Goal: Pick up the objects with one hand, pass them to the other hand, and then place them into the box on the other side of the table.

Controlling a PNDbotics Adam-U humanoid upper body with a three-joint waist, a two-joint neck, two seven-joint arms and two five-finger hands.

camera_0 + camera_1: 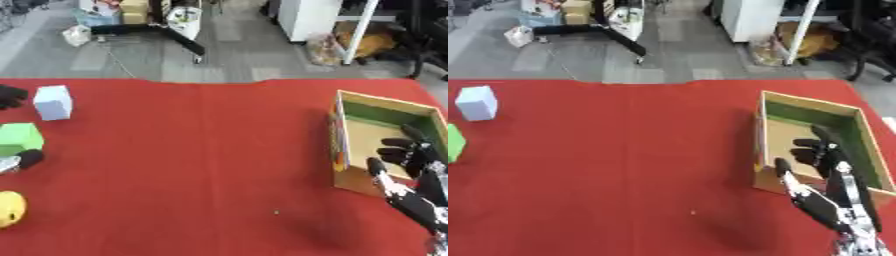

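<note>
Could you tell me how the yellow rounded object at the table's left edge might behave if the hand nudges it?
The yellow rounded object looks curved all round, so it would probably roll rather than slide. The red tablecloth may slow it somewhat.

Table covering [201,165]: matt red cloth. Box [773,102]: brown cardboard with a colourful printed outer side, green-faced inner walls. White block [52,102]: matt, paper-like. Right hand [826,159]: black plastic with silver metal joints.
</note>
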